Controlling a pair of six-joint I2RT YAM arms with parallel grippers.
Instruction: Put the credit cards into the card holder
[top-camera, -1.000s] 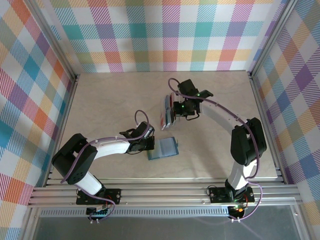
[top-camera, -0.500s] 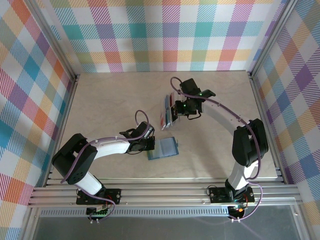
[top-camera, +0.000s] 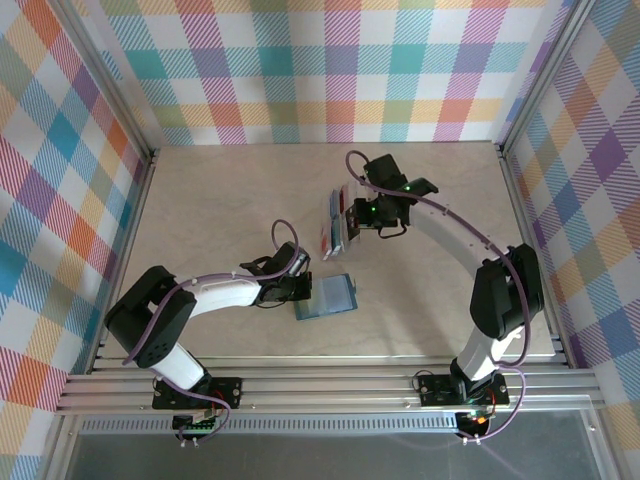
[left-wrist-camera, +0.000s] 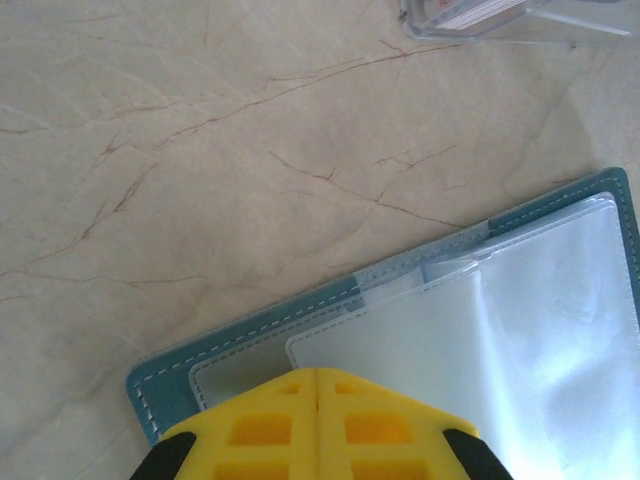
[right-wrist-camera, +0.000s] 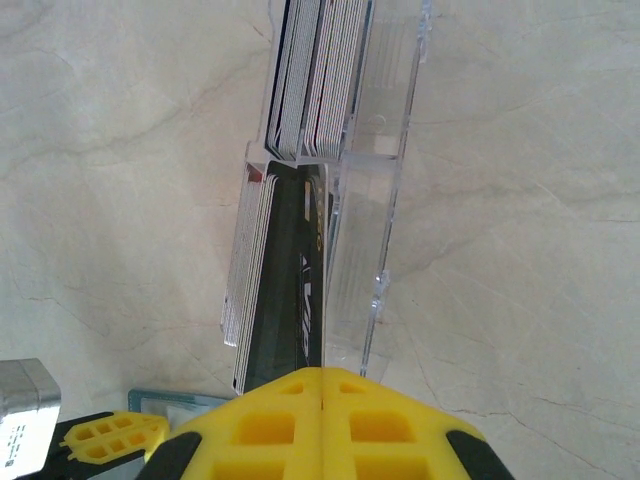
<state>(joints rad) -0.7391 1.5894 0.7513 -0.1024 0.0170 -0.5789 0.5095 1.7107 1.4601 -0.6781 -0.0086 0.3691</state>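
Note:
The card holder (top-camera: 333, 296) lies open on the table, teal with clear sleeves (left-wrist-camera: 560, 300). My left gripper (top-camera: 301, 290) is shut, its yellow tips (left-wrist-camera: 317, 374) over the holder's near-left clear sleeve. Farther back, a clear stand (top-camera: 338, 226) holds credit cards on edge in two tiers (right-wrist-camera: 312, 80). My right gripper (top-camera: 354, 217) is shut at the stand's near tier, and a black card with yellow lettering (right-wrist-camera: 290, 300) runs straight into the seam of its fingertips (right-wrist-camera: 322, 376). A stack of pale cards (right-wrist-camera: 248, 260) stands just left of that black card.
The clear stand's upright walls (right-wrist-camera: 392, 200) rise right of the black card. The holder's teal edge (right-wrist-camera: 175, 400) and my left gripper's yellow fingers (right-wrist-camera: 100, 432) sit near the stand's foot. Metal frame rails and plaid walls (top-camera: 320, 70) bound the marble tabletop.
My right gripper and wrist have shifted slightly right and back beside the stand. The left arm and the card holder have stayed put.

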